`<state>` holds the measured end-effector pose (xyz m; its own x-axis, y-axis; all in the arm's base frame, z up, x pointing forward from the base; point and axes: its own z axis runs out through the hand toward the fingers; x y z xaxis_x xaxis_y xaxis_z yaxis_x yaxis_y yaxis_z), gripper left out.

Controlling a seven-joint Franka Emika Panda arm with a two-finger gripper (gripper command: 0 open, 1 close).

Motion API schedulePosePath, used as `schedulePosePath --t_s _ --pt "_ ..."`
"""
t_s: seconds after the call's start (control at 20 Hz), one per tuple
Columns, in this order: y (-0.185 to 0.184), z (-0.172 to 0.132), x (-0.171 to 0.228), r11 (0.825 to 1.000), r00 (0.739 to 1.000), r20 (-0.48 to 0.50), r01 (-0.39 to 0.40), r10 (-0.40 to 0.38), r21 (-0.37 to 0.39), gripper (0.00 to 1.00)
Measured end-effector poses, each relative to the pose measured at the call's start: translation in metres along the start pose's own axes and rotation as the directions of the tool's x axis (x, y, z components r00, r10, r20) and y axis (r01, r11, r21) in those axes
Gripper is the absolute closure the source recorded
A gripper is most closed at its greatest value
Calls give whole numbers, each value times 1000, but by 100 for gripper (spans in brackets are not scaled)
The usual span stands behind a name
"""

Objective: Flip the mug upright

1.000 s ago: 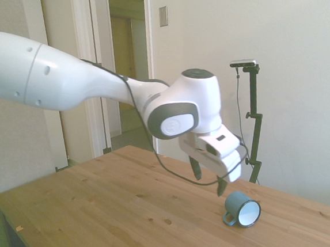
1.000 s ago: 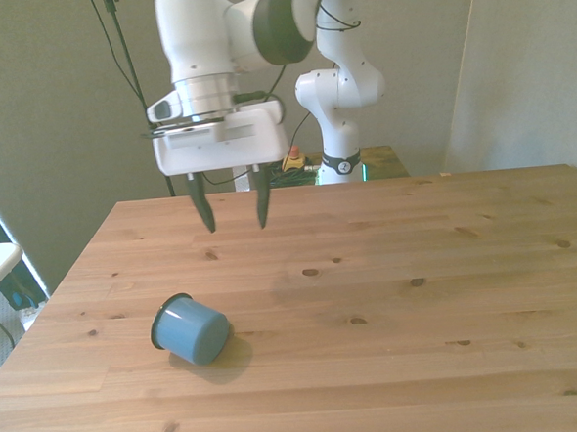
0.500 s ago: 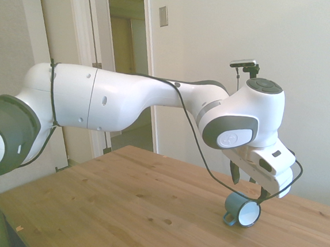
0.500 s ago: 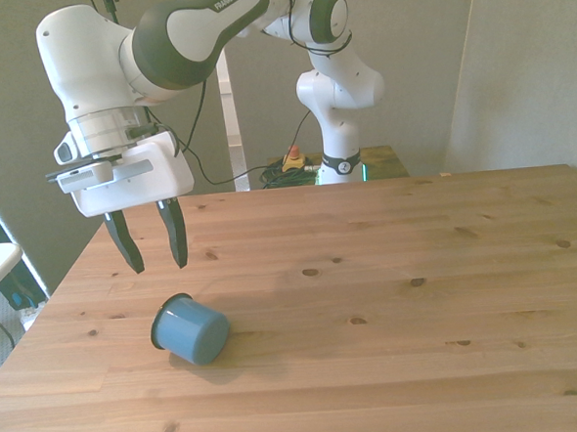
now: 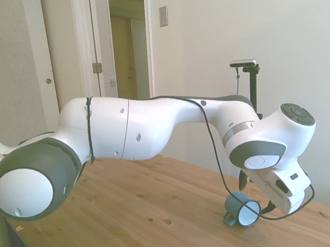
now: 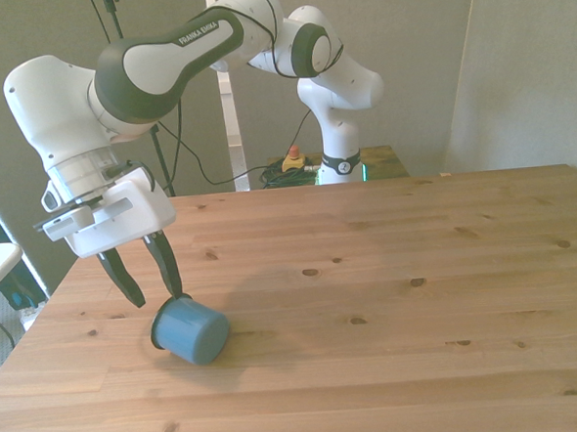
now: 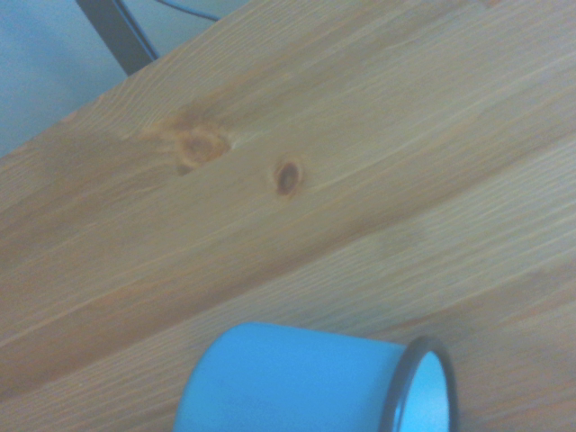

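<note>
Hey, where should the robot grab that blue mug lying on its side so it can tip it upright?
Probably the rim. The mug lies on its side on the table, its mouth facing the front view's left, where the open hand hovers. Coming down from above, one finger inside the mouth and one outside would pinch the upper wall; the handle sits low against the wood.

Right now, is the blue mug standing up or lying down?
Lying down. The mug rests on its side on the table, its open mouth facing sideways.
</note>
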<state>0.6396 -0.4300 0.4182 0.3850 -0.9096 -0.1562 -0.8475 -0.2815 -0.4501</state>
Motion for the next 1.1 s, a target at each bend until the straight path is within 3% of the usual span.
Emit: schedulePosePath --t_s 0.8,1.1 --pt "-9 47 -3 998 980 198 -20 7 62 0" --pt "-13 45 -1 995 970 244 -30 6 93 0"
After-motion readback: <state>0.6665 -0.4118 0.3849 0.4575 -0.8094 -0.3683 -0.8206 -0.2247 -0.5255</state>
